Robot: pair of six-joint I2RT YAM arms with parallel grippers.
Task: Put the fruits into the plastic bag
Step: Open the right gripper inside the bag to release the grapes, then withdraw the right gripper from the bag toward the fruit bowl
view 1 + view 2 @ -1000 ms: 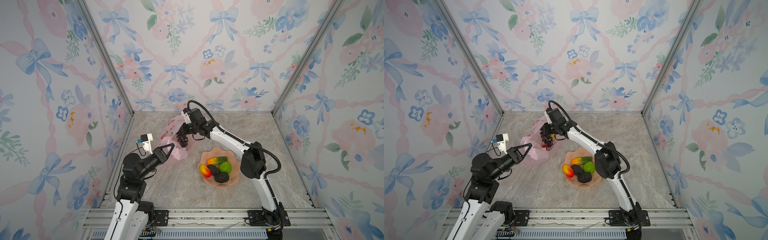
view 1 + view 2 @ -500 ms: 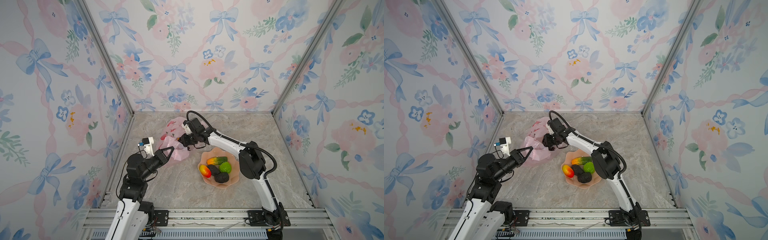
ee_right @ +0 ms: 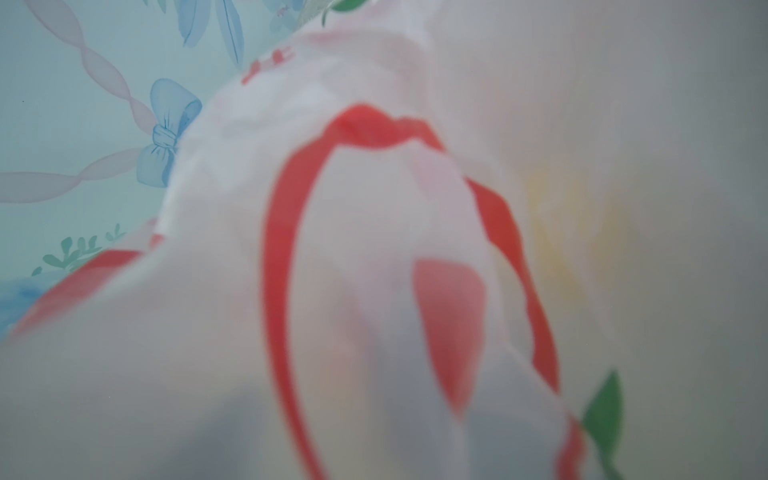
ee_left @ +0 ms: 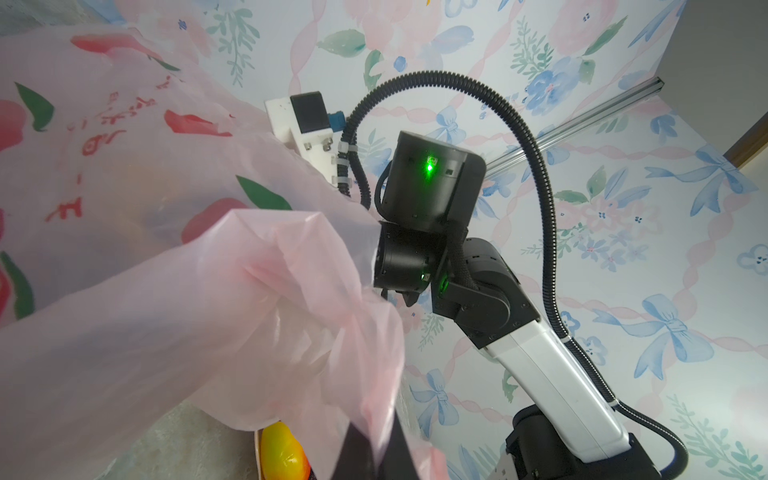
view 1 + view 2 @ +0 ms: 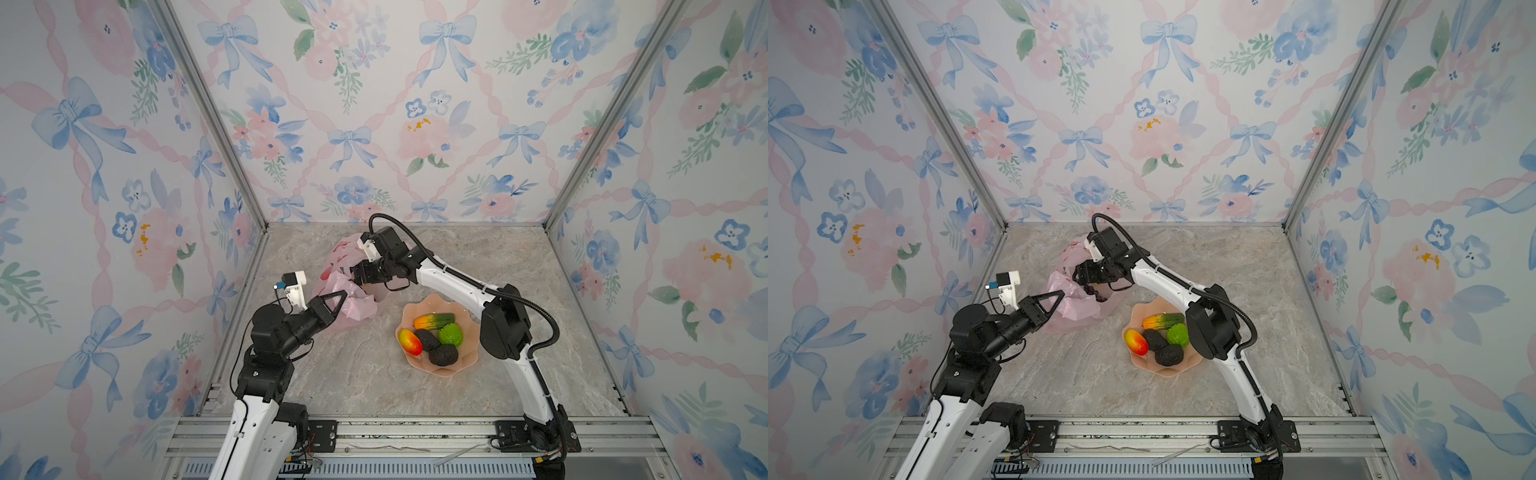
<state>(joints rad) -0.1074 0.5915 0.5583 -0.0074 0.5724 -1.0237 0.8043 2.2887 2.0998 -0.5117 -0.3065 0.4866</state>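
Biggest thing here is the plastic bag (image 5: 354,311), a crumpled pink heap just beside the bowl (image 5: 468,356), on the bowl's side toward the back wall and the left arm. The left gripper (image 5: 340,296) is clenched on the bag's rim, on the bag's edge away from the bowl, and holds it up so the mouth stays open. The right gripper (image 5: 358,277) reaches past the bowl and is buried in that mouth. Film hides its fingers, so I can't tell if it's let go or is gripping something, and its wrist view is just blurry film with a yellowish smudge (image 3: 561,216) behind it. 5 fruits sit in the bowl: the papaya (image 5: 434,321), a mango (image 5: 409,342), the bumpy green fruit (image 5: 451,334) and 2 avocados (image 5: 427,340) (image 5: 443,355). My guess is this is a drop-off. To do it well, I'd keep the left clamp high and steady, spread the right jaws fully while deep inside, then back straight out toward the bowl so the thin film doesn't snag and drag the bag shut.
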